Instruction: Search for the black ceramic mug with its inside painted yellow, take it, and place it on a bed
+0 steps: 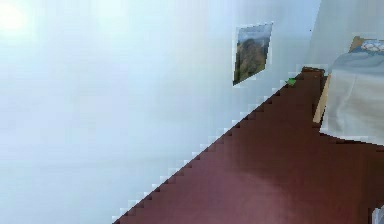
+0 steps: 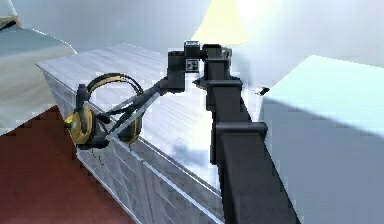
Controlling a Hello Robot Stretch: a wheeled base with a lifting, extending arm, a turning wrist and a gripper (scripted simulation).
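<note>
Headphones hang from the fingers (image 2: pixel 135 98) beside a dresser (image 2: pixel 175 135).

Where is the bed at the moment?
The bed stands at the forward view's right edge on the dark red floor, right of the framed picture on the white wall.

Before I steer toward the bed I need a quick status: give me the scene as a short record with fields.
pincer: holds the headphones
headphones: black with yellow ear cups, hang at the fingers' end, past the dresser's front edge
dresser: white, below the arm
bed: forward view's right, pale cover
wall picture: on the white wall ahead
floor: dark red, bare up to the bed but for a small green thing by the wall
</note>
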